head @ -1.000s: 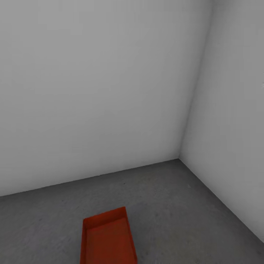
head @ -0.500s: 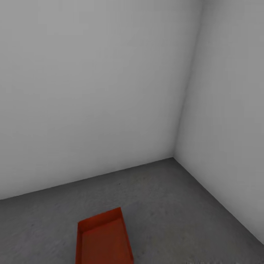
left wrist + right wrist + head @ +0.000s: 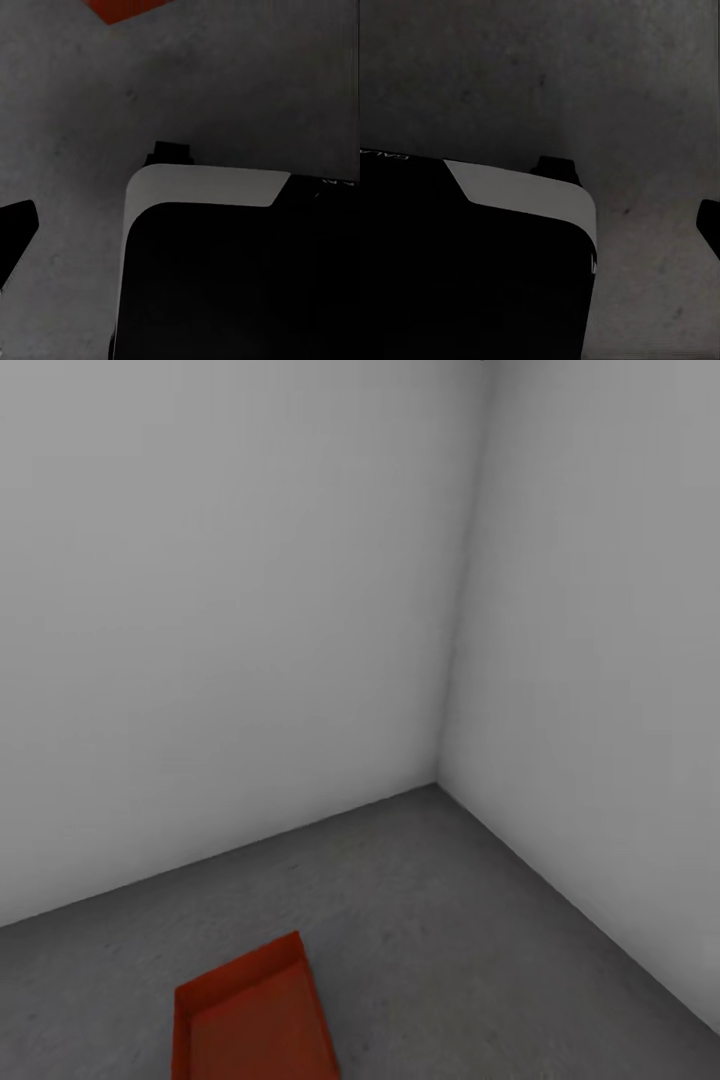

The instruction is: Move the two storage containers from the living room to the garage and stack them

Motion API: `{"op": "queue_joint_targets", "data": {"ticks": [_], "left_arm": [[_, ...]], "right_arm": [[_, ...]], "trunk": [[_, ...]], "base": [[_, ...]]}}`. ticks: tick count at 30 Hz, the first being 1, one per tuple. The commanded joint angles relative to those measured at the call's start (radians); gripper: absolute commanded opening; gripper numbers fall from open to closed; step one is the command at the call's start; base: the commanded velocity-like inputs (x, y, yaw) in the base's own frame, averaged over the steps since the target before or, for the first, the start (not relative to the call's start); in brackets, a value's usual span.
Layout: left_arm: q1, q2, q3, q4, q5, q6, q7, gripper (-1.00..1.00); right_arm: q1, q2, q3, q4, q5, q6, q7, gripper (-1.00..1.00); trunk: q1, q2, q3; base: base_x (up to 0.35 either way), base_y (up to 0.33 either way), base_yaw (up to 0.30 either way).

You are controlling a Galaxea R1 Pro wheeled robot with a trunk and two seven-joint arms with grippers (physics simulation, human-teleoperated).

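Both arms hang low over the floor (image 3: 645,82), and each wrist camera looks down past the robot's own dark body with its pale edge (image 3: 202,187) — but neither gripper's fingers are clear enough to read, so whether the left or right gripper is parted or closed cannot be told; nothing orange-red sits between any fingers. In the left wrist view a sliver of one storage container (image 3: 120,9) shows at the frame's edge, lying on the grey concrete apart from the robot. From the head camera that same container (image 3: 250,1020) rests flat and upright on the garage floor, open side up, near the corner where two plain white-grey walls (image 3: 230,610) meet, and cut off by the lower edge of the view. It looks like the base of the stack — the second bin is the step in hand. To do it well, I would remember this bin's slightly skewed lie, bring the other one in level with long sides matching, and lower it straight down.
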Motion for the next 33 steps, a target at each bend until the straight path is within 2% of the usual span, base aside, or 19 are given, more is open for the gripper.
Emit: {"op": "queue_joint_targets", "data": {"ticks": [1,33], "left_arm": [[0.0,0.0,0.0,0.001,0.008,-0.003,0.0,1.0],[0.0,-0.001,0.0,0.001,0.009,-0.005,0.002,1.0]], "right_arm": [[-0.001,0.001,0.008,0.003,-0.009,-0.005,-0.001,1.0],[-0.001,0.001,0.007,0.003,-0.007,-0.014,-0.002,1.0]], "trunk": [[0.0,-0.001,-0.001],[0.0,-0.001,-0.001]], "base": [[0.0,0.0,-0.264],[0.0,0.0,-0.274]]}}
